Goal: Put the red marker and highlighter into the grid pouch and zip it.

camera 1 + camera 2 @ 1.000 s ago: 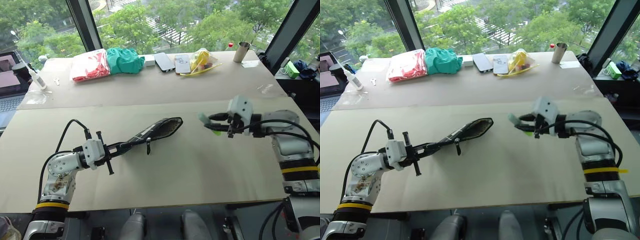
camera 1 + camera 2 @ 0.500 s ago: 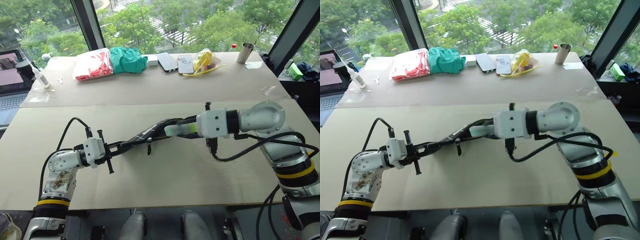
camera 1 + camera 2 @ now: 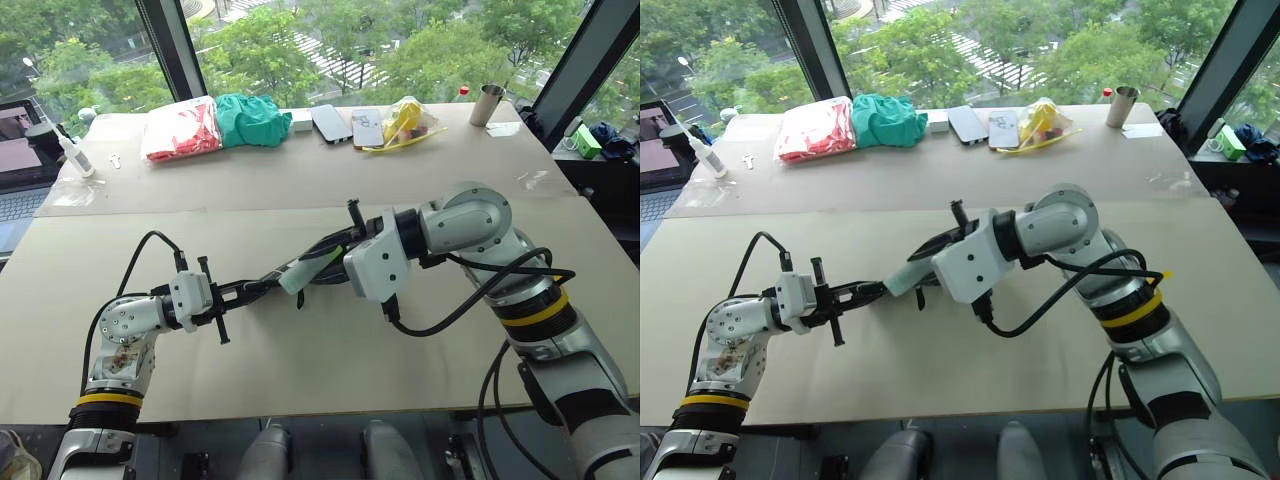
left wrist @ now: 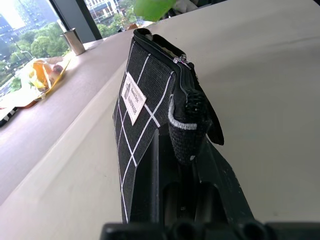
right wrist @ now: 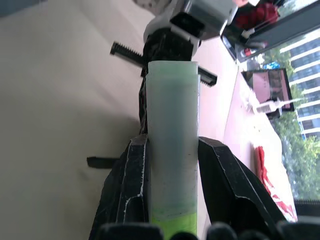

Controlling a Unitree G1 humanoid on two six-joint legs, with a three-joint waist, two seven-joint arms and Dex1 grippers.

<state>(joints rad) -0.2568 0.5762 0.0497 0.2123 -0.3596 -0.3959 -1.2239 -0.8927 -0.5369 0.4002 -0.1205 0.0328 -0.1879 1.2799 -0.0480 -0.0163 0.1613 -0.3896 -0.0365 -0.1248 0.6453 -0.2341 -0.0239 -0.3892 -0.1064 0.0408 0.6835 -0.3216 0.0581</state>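
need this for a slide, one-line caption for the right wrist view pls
Right gripper shut on the highlighter, pointing it toward the left gripper that holds the grid pouch.

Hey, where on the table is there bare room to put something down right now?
The front board is bare near its front edge and at its right end beyond the right gripper. Its middle is crowded: the left gripper pinches the grid pouch while the right brings in the highlighter. The back board's far edge carries the red bag, green cloth, phones and metal cup.
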